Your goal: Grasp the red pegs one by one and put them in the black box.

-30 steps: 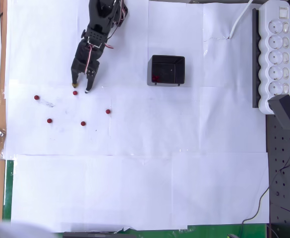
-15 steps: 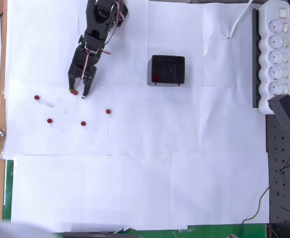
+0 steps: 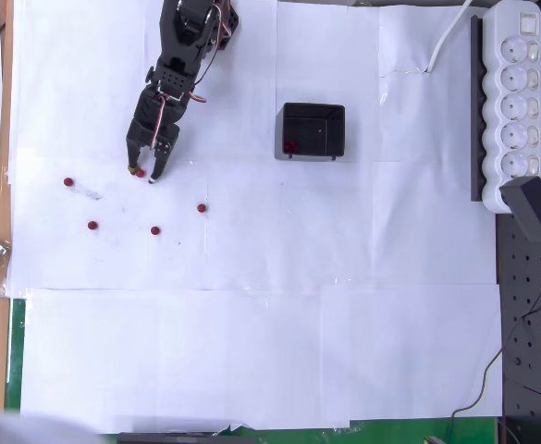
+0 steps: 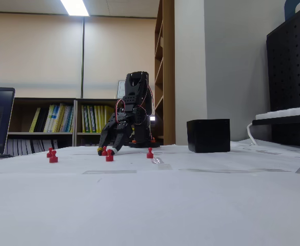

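you've got white paper sheets (image 3: 252, 351) covering the table, biggest thing in the overhead view. the power strip (image 3: 520, 102) runs along the right edge there, white, with a black adapter plugged in at its lower end. your black arm (image 3: 191, 46) comes in from the top left of the overhead view and reaches down toward the pegs; in the fixed view it stands mid-table (image 4: 134, 107), in front of bookshelves.

the black box (image 3: 313, 130) sits right of the arm in the overhead view, well apart from the gripper, open top, with something dark red showing inside at its lower left corner. in the fixed view the box (image 4: 208, 135) is to the right of the arm.

the gripper (image 3: 143, 172) is down at the paper, fingers narrowed around one red peg (image 3: 140, 172) that sits between the tips. not pinched on it yet, there's still a small gap between the peg and the right fingertip. in the fixed view the gripper (image 4: 107, 149) is low with a peg (image 4: 104, 150) at its tips.

four more red pegs lie loose on the paper below the gripper in the overhead view: far left (image 3: 68, 182), lower left (image 3: 92, 225), lower middle (image 3: 155, 230), right (image 3: 201, 208). all apart from each other and far from the box.
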Controlling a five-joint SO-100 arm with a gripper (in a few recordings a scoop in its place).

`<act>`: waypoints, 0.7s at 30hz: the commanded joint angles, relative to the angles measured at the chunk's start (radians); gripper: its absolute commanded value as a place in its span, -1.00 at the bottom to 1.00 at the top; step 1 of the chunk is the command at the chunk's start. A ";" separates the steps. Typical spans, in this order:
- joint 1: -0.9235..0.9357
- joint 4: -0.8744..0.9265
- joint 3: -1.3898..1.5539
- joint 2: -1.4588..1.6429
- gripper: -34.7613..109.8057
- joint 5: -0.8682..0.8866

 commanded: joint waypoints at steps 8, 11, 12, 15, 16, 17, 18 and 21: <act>0.018 0.129 0.043 -0.041 -0.52 0.015; 0.032 0.910 0.327 -0.121 -0.52 0.066; 0.032 1.111 0.419 -0.137 -0.52 0.067; -0.014 1.513 0.609 -0.190 -0.52 0.032; -0.043 1.624 0.670 -0.199 -0.52 0.000; -0.074 1.721 0.727 -0.207 -0.52 -0.034; -0.107 1.804 0.779 -0.218 -0.52 -0.066; -0.233 1.994 0.937 -0.242 -0.52 -0.189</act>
